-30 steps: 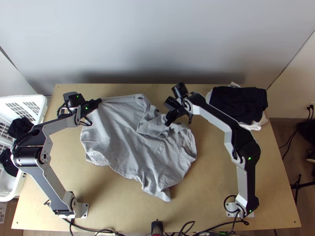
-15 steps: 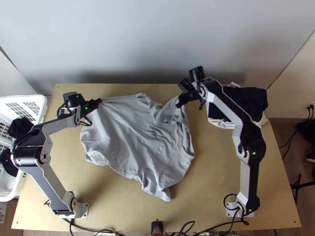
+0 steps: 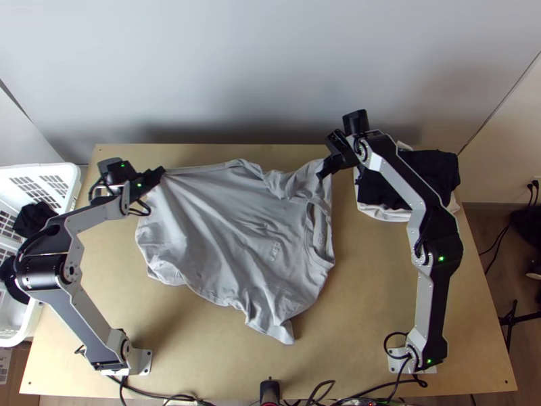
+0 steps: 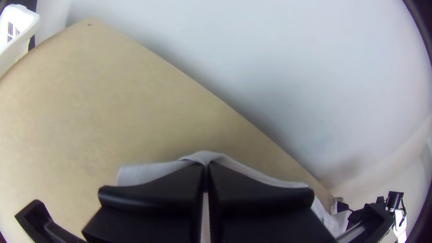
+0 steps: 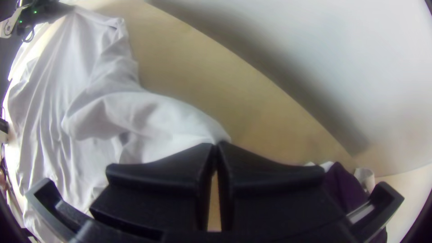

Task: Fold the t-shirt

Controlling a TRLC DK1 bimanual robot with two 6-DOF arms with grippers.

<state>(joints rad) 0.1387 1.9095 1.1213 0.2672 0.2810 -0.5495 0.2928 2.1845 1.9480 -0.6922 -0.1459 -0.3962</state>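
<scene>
Table [image 3: 203, 365] of light wood, rectangular and flat-topped, with the task's garment, a light grey cloth t-shirt [image 3: 223, 243], at its middle. The garment lies spread and wrinkled, one pointed end towards the near edge and the collar [image 3: 321, 247] on the right. At the left edge stands a white plastic basket [image 3: 73, 177] with slotted walls, holding black cloth [image 3: 34, 220]. Farther off, the left tool [image 3: 162, 170] is closed, its two flat black fingers pinching the garment's far left corner. The right tool [image 3: 322, 173], likewise closed, grips the far right part at its fingertips; loose folds lie just beside it. To the right of this tool rests a pile of black cloth [image 3: 436, 169] upon white cloth [image 3: 382, 214]. Beyond rises a plain pale grey wall [image 3: 270, 68].
</scene>
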